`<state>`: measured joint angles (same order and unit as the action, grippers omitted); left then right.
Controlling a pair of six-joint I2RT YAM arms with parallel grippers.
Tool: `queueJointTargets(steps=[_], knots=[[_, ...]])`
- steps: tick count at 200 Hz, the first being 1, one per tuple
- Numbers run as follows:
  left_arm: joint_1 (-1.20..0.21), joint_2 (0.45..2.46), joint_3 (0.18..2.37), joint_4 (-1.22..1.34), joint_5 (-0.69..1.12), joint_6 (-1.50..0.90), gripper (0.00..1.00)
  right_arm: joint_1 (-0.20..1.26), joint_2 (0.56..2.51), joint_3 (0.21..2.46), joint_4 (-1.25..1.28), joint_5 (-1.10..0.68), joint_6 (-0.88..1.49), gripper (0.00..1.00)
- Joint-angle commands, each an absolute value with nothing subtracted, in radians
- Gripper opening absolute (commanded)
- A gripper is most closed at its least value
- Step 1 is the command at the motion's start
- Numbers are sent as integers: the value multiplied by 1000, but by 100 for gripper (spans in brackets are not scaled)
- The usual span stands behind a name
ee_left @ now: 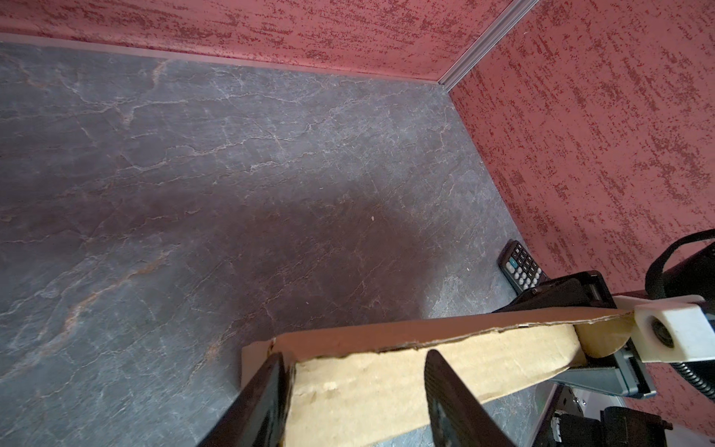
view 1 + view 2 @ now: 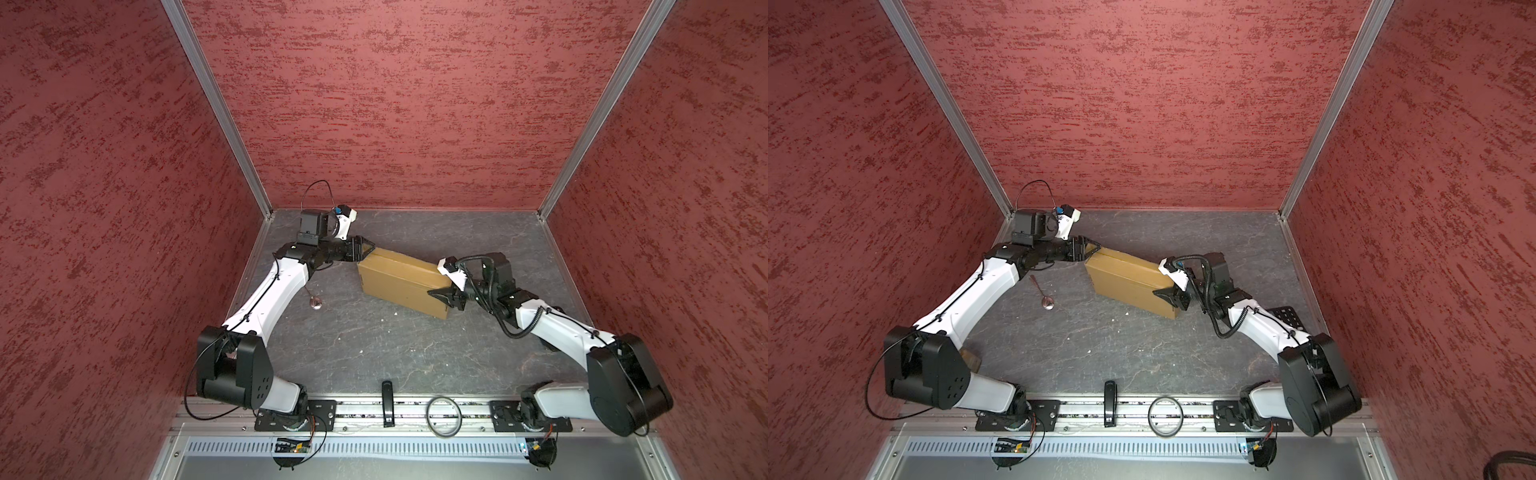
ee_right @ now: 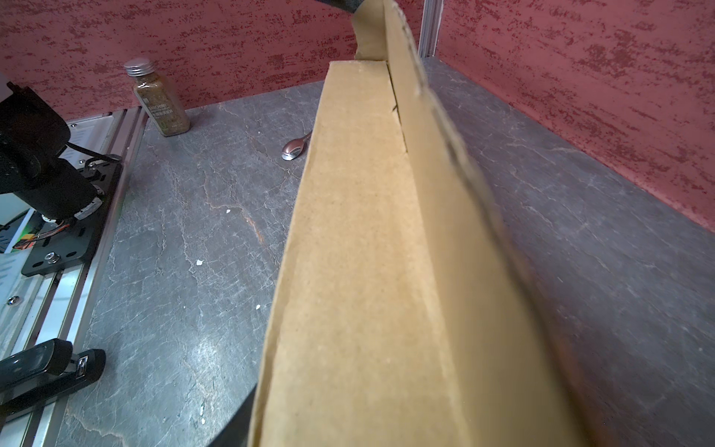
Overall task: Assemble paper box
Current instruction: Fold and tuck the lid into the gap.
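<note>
The paper box is folded into its shallow shape and stood on a long edge on the table. One end is clamped by the right gripper. The far corner is straddled by the left gripper, though it is not yet gripped. The lid flap is seen gaping, and tucking it is judged to remain.

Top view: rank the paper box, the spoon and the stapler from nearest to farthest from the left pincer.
1. paper box, at the tips of the left pincer.
2. spoon, on the box's left, nearer the front.
3. stapler, far off at the front edge, centre.
</note>
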<state>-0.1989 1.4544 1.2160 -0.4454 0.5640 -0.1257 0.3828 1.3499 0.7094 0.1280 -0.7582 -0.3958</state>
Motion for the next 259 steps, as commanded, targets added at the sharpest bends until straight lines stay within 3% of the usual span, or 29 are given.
queueJointTargets(steps=[1, 151, 259], knots=[[-208, 1417, 1194, -438, 552, -133, 57, 389, 1341, 711, 140, -770, -401, 37], [-236, 1380, 1152, -480, 484, -137, 45, 389, 1336, 712, 127, -761, -407, 37], [-235, 1408, 1148, -463, 402, -138, 22, 389, 1328, 706, 123, -761, -407, 37]])
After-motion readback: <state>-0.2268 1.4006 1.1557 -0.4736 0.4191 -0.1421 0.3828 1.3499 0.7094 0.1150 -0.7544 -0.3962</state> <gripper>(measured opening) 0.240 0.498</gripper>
